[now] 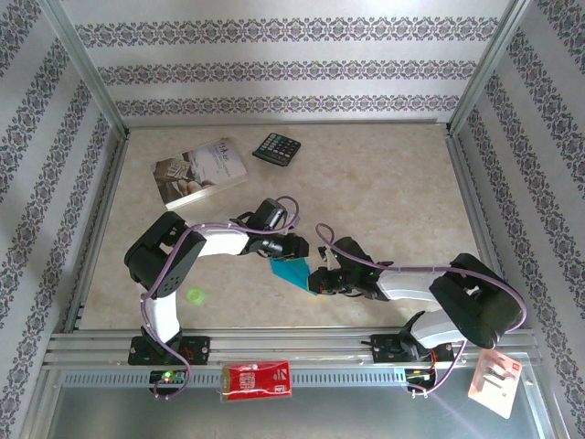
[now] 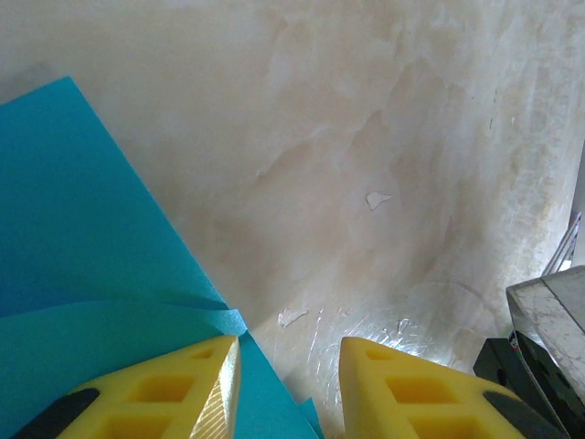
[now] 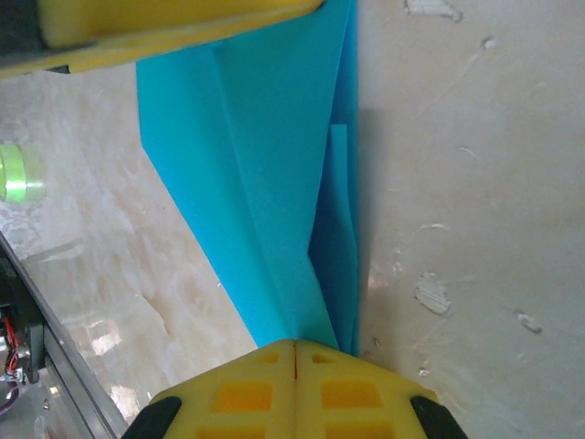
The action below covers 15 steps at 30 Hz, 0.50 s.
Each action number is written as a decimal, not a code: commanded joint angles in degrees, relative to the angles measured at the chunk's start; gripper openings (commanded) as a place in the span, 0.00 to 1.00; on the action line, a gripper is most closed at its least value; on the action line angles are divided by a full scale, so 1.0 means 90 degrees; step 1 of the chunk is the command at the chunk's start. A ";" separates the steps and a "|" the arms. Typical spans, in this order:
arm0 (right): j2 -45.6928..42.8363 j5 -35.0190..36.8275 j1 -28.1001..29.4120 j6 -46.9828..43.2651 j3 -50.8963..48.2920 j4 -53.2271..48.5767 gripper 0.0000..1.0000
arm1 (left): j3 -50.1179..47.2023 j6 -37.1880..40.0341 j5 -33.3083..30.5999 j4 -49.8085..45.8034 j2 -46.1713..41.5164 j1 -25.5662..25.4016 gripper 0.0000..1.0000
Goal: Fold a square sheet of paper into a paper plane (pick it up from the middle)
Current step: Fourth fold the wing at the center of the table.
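My right pincer (image 3: 294, 349) is closed on the pointed end of the part-folded blue sheet (image 3: 265, 165). My left pincer (image 2: 289, 352) is open: one finger over the sheet's edge, the other over bare desk (image 2: 384, 137). The sheet sits between both.

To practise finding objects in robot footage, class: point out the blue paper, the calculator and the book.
blue paper (image 1: 293, 273), top external view, middle of the folded sheet.
calculator (image 1: 277, 148), top external view, centre of its keypad.
book (image 1: 199, 172), top external view, middle of its cover.
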 commanded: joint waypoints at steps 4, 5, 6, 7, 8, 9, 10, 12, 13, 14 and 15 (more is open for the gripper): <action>0.0158 0.0269 -0.0038 0.0214 -0.0490 -0.0261 0.00 | 0.0407 0.0176 -0.0199 -0.0514 -0.0014 0.0117 0.36; 0.0145 0.0295 -0.0032 0.0251 -0.0508 -0.0238 0.00 | 0.0447 0.0120 -0.0160 -0.0459 -0.0105 0.0111 0.37; 0.0144 0.0317 -0.0024 0.0308 -0.0533 -0.0205 0.00 | 0.0479 0.0073 -0.0133 -0.0426 -0.0191 0.0114 0.38; 0.0143 0.0330 -0.0025 0.0356 -0.0555 -0.0170 0.00 | 0.0492 0.0033 -0.0109 -0.0409 -0.0289 0.0119 0.38; 0.0142 0.0354 -0.0007 0.0400 -0.0569 -0.0137 0.00 | 0.0469 -0.0053 -0.0081 -0.0358 -0.0386 0.0118 0.38; 0.0143 0.0366 0.0008 0.0426 -0.0577 -0.0133 0.00 | 0.0400 -0.0161 -0.0049 -0.0257 -0.0493 0.0114 0.38; 0.0153 0.0368 0.0010 0.0444 -0.0578 -0.0124 0.00 | 0.0305 -0.0279 -0.0027 -0.0144 -0.0601 0.0110 0.38; 0.0189 0.0380 0.0011 0.0472 -0.0580 -0.0080 0.00 | 0.0008 -0.0585 -0.0002 0.0068 -0.0820 0.0109 0.38; 0.0193 0.0379 0.0006 0.0495 -0.0574 -0.0068 0.00 | -0.0144 -0.0715 0.0001 0.0165 -0.0925 0.0100 0.36; 0.0212 0.0379 0.0011 0.0510 -0.0570 -0.0053 0.00 | -0.0306 -0.0869 -0.0021 0.0264 -0.1046 0.0082 0.34; 0.0230 0.0379 0.0008 0.0516 -0.0557 -0.0044 0.00 | -0.0496 -0.1003 -0.0067 0.0326 -0.1155 0.0052 0.32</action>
